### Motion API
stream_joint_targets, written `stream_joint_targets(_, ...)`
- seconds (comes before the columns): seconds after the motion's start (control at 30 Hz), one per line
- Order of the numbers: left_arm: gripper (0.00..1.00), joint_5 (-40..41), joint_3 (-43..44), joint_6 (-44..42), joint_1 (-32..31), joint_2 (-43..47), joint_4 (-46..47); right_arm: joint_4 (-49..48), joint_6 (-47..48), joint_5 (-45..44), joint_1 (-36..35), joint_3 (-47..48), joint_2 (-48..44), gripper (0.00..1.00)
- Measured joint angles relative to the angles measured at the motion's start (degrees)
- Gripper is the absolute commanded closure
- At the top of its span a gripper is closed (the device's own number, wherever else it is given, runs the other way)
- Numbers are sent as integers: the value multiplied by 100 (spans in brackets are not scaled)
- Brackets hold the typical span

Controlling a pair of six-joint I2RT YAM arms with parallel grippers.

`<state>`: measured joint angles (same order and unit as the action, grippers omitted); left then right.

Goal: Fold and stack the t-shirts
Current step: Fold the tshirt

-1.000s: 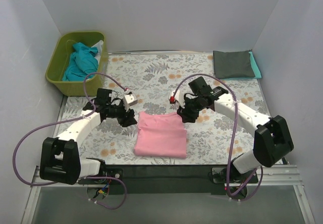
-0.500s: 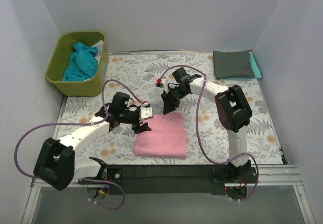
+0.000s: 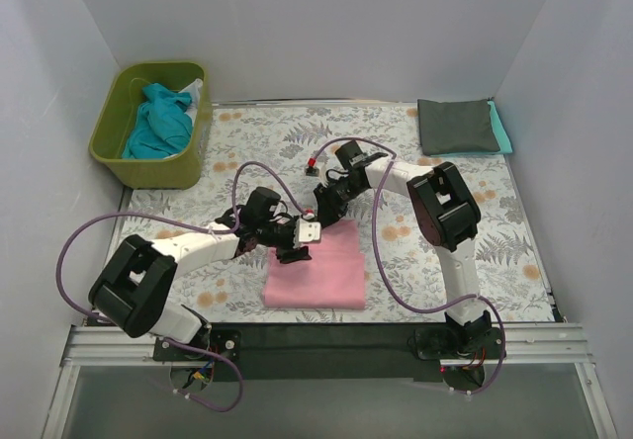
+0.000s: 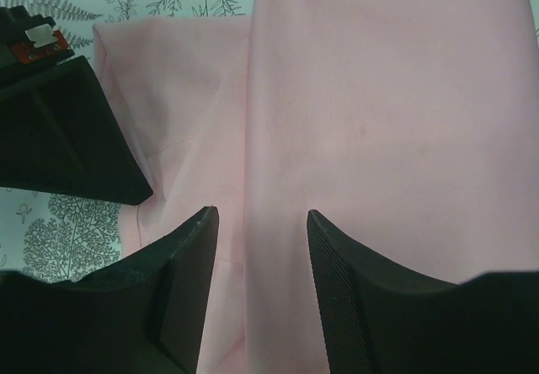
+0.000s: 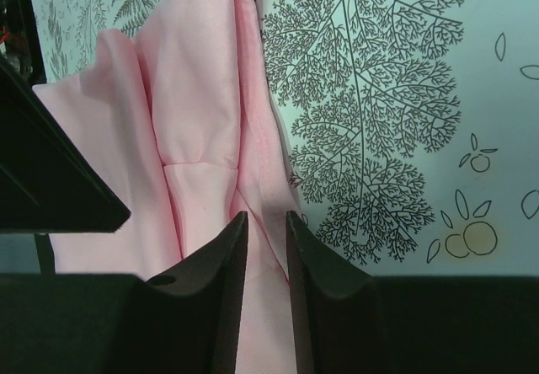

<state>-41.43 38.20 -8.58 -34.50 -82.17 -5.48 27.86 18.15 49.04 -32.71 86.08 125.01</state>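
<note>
A pink t-shirt (image 3: pixel 321 273) lies folded on the floral cloth near the front middle. My left gripper (image 3: pixel 297 248) is open over its far left part; the left wrist view shows smooth pink cloth (image 4: pixel 379 96) with a fold line between the spread jaws (image 4: pixel 257 218). My right gripper (image 3: pixel 326 209) is at the shirt's far edge. Its jaws (image 5: pixel 265 222) are nearly together around a raised ridge of bunched pink cloth (image 5: pixel 194 113). A dark grey t-shirt (image 3: pixel 455 126) lies folded at the back right on a teal one (image 3: pixel 504 131).
An olive-green tub (image 3: pixel 111 140) at the back left holds crumpled teal shirts (image 3: pixel 158 123). The two grippers are close together, and each shows in the other's wrist view (image 4: pixel 59 130) (image 5: pixel 50 172). White walls surround the table. Purple cables loop over both arms.
Both grippers have moved toward each other, the left swinging right and the right swinging left. They now meet at the pink t-shirt's far edge.
</note>
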Motion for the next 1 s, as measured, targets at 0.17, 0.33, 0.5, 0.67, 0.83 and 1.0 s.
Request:
stream_joint_targets(0.17,64,35,0,7,-55,-299,175,-153,-31,107,9,-103,0,73)
stream_joint_targets(0.33,66,79,2,50,-61,-584,254,-291,-48,234,15,-195,0,73)
stream_joint_targets(0.5,81,96,11,111,-66,-730,304,-391,-70,334,26,-262,0,74)
stream_joint_targets(0.67,100,103,76,227,-83,-737,291,-411,-85,380,35,-267,20,76)
stream_joint_targets(0.83,100,197,133,247,-87,-413,234,-461,-92,511,39,-334,39,76)
stream_joint_targets(1.0,100,341,275,240,-55,-162,227,-479,-94,581,39,-352,52,77)
